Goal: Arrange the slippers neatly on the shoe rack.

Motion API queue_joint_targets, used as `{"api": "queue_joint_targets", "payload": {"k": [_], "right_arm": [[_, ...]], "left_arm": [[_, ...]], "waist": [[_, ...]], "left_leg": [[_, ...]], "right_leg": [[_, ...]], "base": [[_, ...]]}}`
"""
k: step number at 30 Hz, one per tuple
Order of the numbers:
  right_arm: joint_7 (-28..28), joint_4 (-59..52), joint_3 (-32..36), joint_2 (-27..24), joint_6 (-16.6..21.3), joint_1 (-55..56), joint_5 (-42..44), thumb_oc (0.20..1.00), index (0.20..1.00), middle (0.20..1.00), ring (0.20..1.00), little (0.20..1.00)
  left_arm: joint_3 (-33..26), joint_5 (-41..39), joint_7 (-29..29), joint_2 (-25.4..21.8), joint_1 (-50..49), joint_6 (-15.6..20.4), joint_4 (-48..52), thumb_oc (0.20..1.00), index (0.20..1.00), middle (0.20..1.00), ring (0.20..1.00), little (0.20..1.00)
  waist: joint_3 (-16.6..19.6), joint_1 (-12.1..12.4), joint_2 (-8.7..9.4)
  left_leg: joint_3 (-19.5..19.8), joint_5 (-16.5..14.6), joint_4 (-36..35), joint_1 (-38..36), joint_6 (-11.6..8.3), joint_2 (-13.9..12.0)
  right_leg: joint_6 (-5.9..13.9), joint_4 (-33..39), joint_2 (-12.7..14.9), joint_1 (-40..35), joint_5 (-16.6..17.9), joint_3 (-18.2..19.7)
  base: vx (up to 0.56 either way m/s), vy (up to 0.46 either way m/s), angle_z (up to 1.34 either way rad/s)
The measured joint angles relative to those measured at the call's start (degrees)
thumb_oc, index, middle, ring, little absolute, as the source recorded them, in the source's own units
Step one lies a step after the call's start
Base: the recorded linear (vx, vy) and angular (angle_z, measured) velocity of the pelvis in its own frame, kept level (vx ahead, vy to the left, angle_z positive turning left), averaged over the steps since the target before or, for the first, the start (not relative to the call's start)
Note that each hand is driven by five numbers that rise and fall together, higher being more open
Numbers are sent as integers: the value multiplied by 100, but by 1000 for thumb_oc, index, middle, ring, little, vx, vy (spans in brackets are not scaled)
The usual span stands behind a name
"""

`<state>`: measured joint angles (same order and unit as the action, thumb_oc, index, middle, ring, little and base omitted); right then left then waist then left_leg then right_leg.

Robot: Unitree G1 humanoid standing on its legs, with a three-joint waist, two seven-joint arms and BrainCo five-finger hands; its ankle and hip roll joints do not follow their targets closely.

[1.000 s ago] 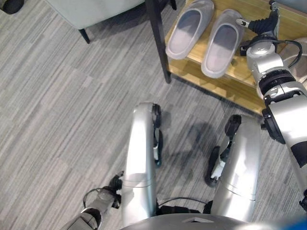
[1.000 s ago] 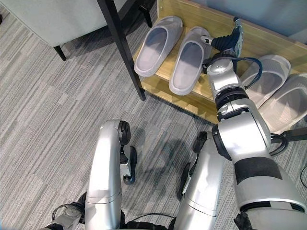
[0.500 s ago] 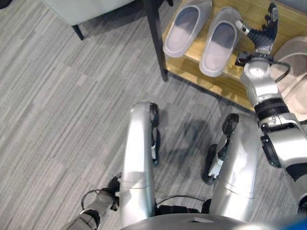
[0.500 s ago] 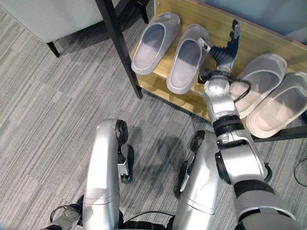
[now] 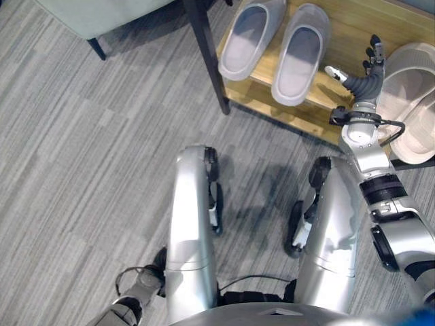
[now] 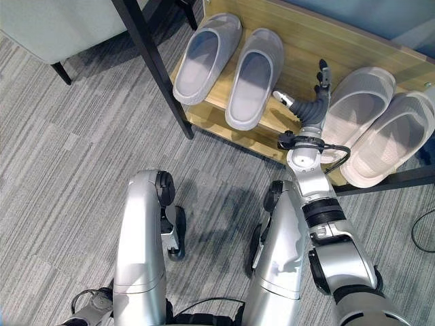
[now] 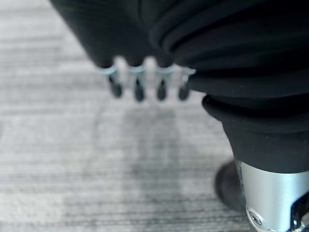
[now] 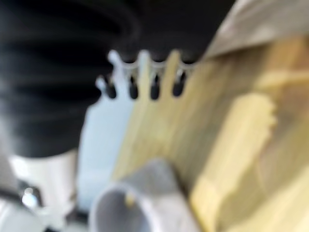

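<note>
Two slipper pairs on wooden shoe rack (image 6: 340,47): grey pair (image 6: 228,68) at rack's left end, beige pair (image 6: 377,129) at right. We log right hand (image 6: 314,102) between pairs, fingers straight, holding nothing. Left hand (image 7: 145,84) over grey carpet (image 5: 81,149), fingers relaxed, empty.

A home: grey carpet (image 5: 81,136), wooden shoe rack (image 6: 319,41) with slippers (image 6: 228,64), an armchair (image 6: 61,27).
</note>
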<state>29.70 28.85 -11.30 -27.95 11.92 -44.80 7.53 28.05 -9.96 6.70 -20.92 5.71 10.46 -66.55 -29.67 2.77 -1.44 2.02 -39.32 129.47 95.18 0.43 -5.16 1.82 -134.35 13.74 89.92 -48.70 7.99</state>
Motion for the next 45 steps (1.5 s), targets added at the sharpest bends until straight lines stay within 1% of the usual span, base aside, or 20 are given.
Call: {"api": "queue_joint_targets", "payload": {"k": [5,11,16,17,20,22,26,41,45], "right_arm": [[-143,-356,-311,-84,10,0,-480,1000,1000,1000,1000,1000],[-304,-747,-466,-146,-26,17,-903,1000,1000,1000,1000,1000],[-491,-1247,-470,-140,-31,675,-902,1000,1000,1000,1000,1000],[-513,-1313,-462,-136,-34,791,-904,1000,1000,1000,1000,1000],[-593,-1853,-434,-72,-32,1387,-986,1000,1000,1000,1000,1000],[-649,-1873,-457,6,-34,1463,-1013,1000,1000,1000,1000,1000],[-703,-1873,-463,94,-33,1528,-1013,1000,1000,1000,1000,1000],[-922,-1857,-498,107,-34,1521,-980,1000,1000,1000,1000,1000],[-953,-1546,-605,191,-33,1314,-876,1000,1000,1000,1000,1000]], "left_arm": [[-4,121,7,-2,-25,22,1,1000,1000,1000,1000,1000],[-128,225,23,-6,-23,45,7,1000,1000,1000,1000,1000],[-229,225,49,0,-28,46,7,1000,1000,1000,1000,1000],[-230,225,75,1,-23,45,5,1000,1000,1000,1000,1000],[-274,235,82,18,-22,33,-2,1000,1000,1000,1000,1000],[-357,250,86,17,-22,31,-1,1000,1000,1000,1000,1000],[-352,263,93,17,-23,27,5,1000,1000,1000,1000,1000],[-354,265,119,17,-23,16,2,1000,1000,1000,1000,1000],[-353,274,119,17,-20,5,-2,1000,1000,1000,1000,1000]], "waist": [[-25,7,4],[-48,-2,13],[-58,-12,28],[-65,-44,39],[-80,-51,69],[-89,-92,85],[-96,-99,105],[-102,-60,120],[-99,-38,125]], "left_leg": [[-2,-1,-2,-1,-2,3],[-5,-3,-2,-6,-5,5],[-12,-4,-2,-8,-8,1],[-12,-5,-2,-7,-11,-2],[-16,-13,-2,-1,-24,-7],[-16,-13,-2,-2,-24,-9],[-17,-18,-3,-4,-34,-33],[-18,-30,10,-12,-34,-44],[-16,-30,12,-26,-33,-44]], "right_leg": [[-1,-3,0,3,0,3],[-1,-4,0,5,0,8],[1,-7,-11,15,-1,18],[2,-7,-14,21,-1,19],[10,-7,-27,36,-4,24],[10,-10,-34,40,-5,25],[10,-14,-58,60,-5,29],[-4,-23,-66,58,2,30],[-4,-27,-66,43,2,31]], "base": [[0,0,0],[0,0,0],[0,0,0],[0,0,0],[0,0,0],[0,0,0],[-2,0,-1],[0,0,0],[0,0,0]]}}
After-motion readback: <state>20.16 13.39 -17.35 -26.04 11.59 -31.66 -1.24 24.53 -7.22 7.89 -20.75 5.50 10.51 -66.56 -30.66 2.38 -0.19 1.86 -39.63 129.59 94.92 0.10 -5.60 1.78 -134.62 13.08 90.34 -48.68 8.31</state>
